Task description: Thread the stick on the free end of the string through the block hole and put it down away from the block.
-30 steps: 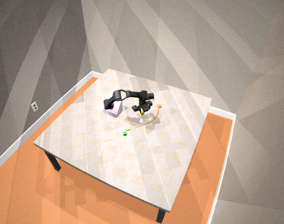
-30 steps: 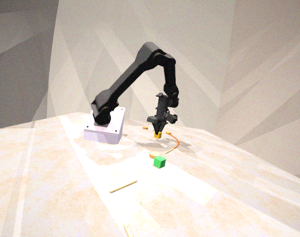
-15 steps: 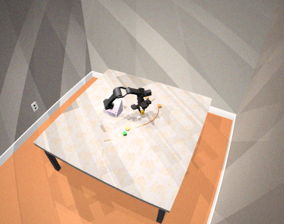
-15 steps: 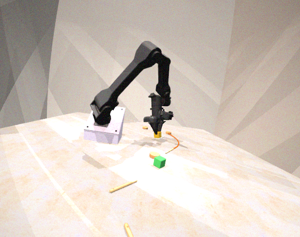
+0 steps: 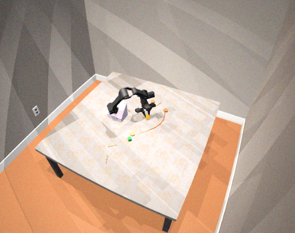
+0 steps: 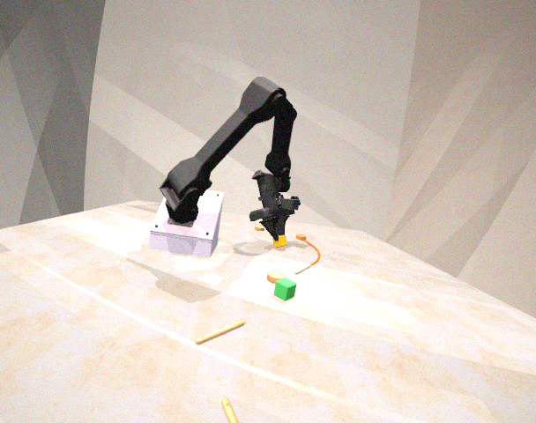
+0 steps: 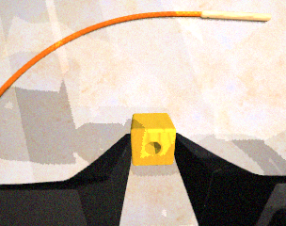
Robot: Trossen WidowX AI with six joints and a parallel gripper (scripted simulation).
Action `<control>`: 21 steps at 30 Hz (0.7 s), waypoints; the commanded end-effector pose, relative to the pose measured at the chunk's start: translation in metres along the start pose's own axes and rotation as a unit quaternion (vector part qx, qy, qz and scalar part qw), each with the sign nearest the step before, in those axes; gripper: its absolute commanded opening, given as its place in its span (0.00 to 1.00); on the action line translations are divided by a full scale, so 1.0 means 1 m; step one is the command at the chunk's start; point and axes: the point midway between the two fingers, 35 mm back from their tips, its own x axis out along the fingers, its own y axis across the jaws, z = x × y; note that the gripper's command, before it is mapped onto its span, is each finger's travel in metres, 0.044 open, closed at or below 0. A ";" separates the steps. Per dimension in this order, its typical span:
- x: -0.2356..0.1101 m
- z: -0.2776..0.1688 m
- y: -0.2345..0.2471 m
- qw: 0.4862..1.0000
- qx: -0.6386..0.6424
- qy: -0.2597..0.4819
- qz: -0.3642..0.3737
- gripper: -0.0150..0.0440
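My gripper (image 5: 147,115) (image 6: 279,237) (image 7: 151,137) is shut on the yellow block (image 5: 147,117) (image 6: 279,241) (image 7: 152,145), with a finger on each side. The round hole in the block shows in the wrist view. Whether the block touches the table is hard to tell. The orange string (image 5: 162,121) (image 6: 317,251) (image 7: 105,23) curves over the table from the round button (image 5: 165,109) (image 6: 301,237). The pale thin stick (image 5: 144,131) (image 6: 303,269) (image 7: 235,16) on its free end lies on the table, apart from the block and the gripper.
A green cube (image 5: 129,139) (image 6: 285,289) lies beside a yellowish disc (image 5: 132,133) (image 6: 275,276). Two loose sticks lie nearer the camera, one (image 5: 112,145) (image 6: 220,331) and another (image 5: 106,159) (image 6: 229,411). Another disc (image 5: 152,101) (image 6: 259,227) and a stick (image 5: 158,104) lie behind the gripper.
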 end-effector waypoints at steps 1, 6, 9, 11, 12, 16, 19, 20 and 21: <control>0.002 -0.006 -0.002 0.999 -0.001 -0.035 -0.001 0.25; 0.002 -0.009 -0.002 0.998 -0.001 -0.059 -0.003 0.25; 0.002 -0.014 -0.002 0.996 -0.001 -0.093 -0.002 0.25; 0.002 -0.016 -0.002 0.994 -0.001 -0.114 -0.001 0.25; 0.002 -0.017 -0.002 0.993 -0.001 -0.119 0.000 0.25; 0.002 -0.019 -0.003 0.991 0.000 -0.132 -0.005 0.25; 0.003 -0.021 -0.004 0.989 0.001 -0.150 -0.009 0.25; 0.003 -0.022 -0.004 0.988 0.001 -0.156 -0.010 0.25; 0.003 -0.022 -0.004 0.987 0.001 -0.162 -0.011 0.25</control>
